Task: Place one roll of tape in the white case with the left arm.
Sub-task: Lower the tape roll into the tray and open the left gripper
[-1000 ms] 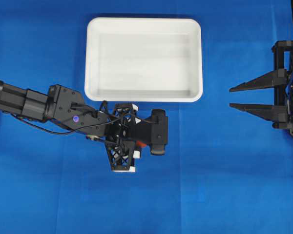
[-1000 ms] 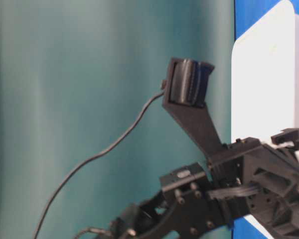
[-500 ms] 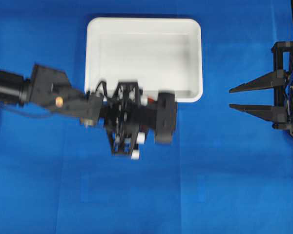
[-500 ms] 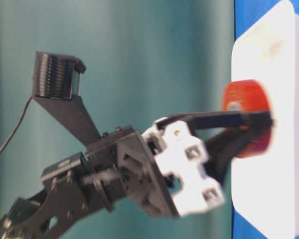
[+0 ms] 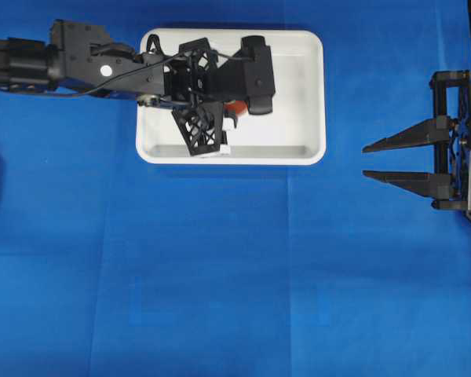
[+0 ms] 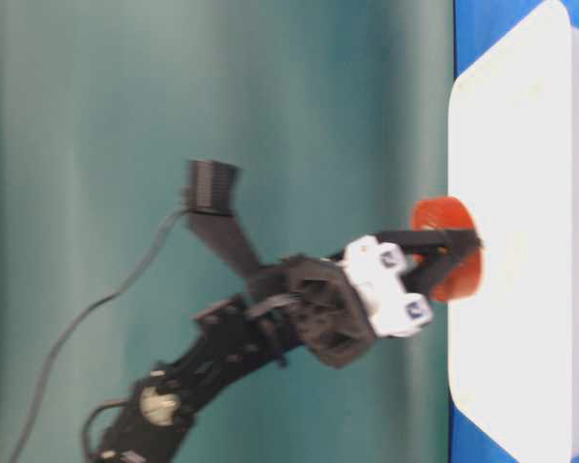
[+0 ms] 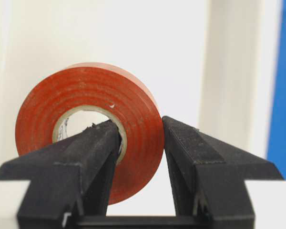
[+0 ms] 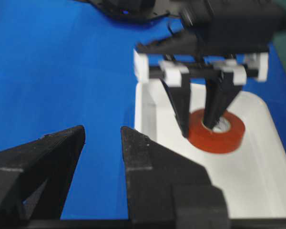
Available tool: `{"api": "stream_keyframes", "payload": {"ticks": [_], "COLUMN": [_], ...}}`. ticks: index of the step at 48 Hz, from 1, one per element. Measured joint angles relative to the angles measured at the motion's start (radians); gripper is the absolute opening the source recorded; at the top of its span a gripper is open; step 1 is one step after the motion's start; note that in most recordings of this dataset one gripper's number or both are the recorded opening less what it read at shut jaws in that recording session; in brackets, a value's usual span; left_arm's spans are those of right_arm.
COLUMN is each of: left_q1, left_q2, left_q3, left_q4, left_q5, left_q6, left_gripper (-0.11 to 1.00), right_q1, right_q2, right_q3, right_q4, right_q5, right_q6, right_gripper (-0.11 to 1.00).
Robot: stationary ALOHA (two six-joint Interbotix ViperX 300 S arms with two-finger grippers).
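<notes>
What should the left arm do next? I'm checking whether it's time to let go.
Probably lower the roll into the case first, then open the left gripper and release. It pinches the roll of tape, one finger through the core and one outside, and the roll is over the floor of the white case, still well above the bottom.

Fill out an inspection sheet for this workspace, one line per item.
Surface: blue cloth, creased, covering the table.
Job's things: roll of tape, orange-red, held over the inside of the white case; it does not touch the floor yet.
Clutter: nothing seen.
Grippers: left gripper shut on the roll's wall, one of the jaws inside the core, one outside; right gripper open, parked apart from the case.
Cables: thin black cable trailing from the left arm.
Surroundings: teal backdrop in the table-level view.
</notes>
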State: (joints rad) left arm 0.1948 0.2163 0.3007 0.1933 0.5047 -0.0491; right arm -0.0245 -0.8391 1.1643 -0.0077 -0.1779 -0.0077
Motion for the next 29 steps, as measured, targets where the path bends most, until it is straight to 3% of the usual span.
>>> {"api": "stream_keyframes", "payload": {"ticks": [9, 23, 25, 29], "left_q1": [0.008, 0.008, 0.008, 0.008], "left_q2": [0.080, 0.092, 0.092, 0.086], "left_q3": [0.011, 0.009, 0.009, 0.009], "left_q4": [0.000, -0.002, -0.002, -0.003], "left_q5": [-0.032, -0.037, -0.035, -0.032], "left_q6": [0.000, -0.003, -0.008, -0.006], "left_gripper": [0.26, 0.26, 0.32, 0.58], "right_q1": [0.000, 0.000, 0.000, 0.000], "right_q2": [0.002, 0.003, 0.003, 0.003], "right_q3": [0.000, 0.000, 0.000, 0.000], "right_q4": [0.000, 0.000, 0.000, 0.000], "right_q5": [0.000, 0.000, 0.000, 0.000], "right_q6": [0.000, 0.000, 0.000, 0.000], "right_gripper": [-0.11, -0.11, -0.11, -0.11]}}
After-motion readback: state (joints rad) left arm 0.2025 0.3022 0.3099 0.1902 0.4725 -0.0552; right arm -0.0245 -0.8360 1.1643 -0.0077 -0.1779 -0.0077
